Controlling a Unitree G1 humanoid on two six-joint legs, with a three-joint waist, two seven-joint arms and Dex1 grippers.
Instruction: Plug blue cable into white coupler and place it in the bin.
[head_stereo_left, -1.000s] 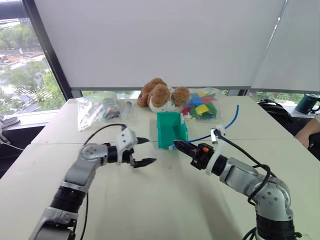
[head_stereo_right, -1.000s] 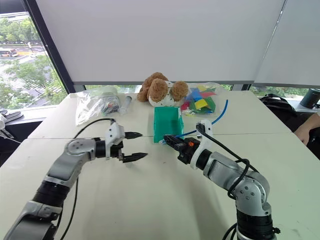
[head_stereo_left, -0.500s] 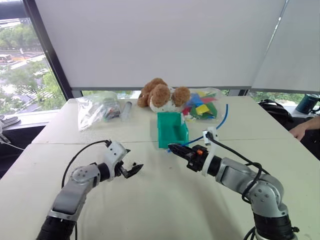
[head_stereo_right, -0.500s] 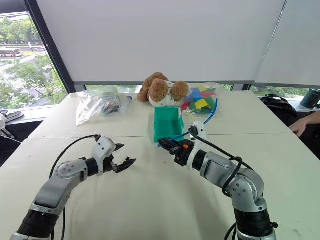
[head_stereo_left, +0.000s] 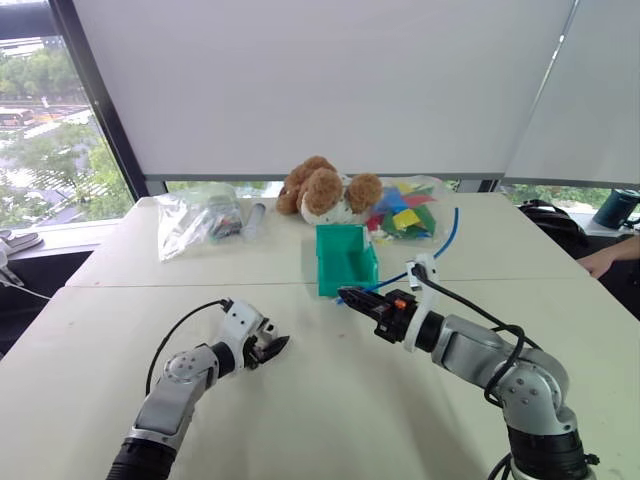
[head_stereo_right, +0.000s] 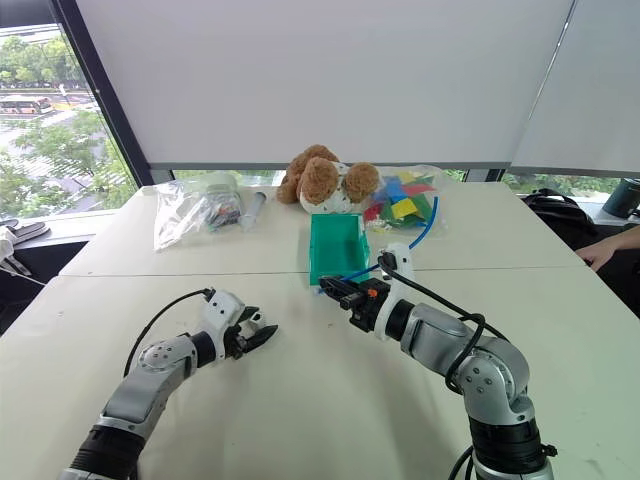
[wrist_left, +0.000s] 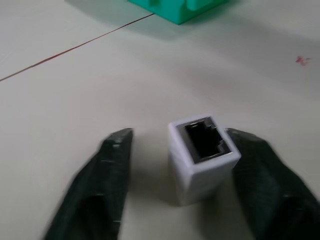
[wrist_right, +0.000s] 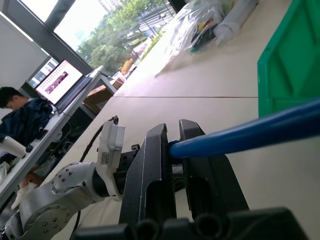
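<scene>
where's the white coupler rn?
On the table, between the left gripper's open fingers in the left wrist view, socket facing up, touching one finger; the bin lies beyond it.

- Bare table (head_stereo_left: 330, 400) lay open between the grippers.
- The bin (head_stereo_left: 346, 260) stood just behind the right gripper (head_stereo_left: 345, 295).
- A teddy (head_stereo_left: 325, 190) and bags (head_stereo_left: 195, 220) crowded the far edge.

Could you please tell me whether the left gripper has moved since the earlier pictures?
Yes. The left gripper has dropped toward the table, away from the teal-green plastic bin, its jaws now around the small white coupler.
</scene>
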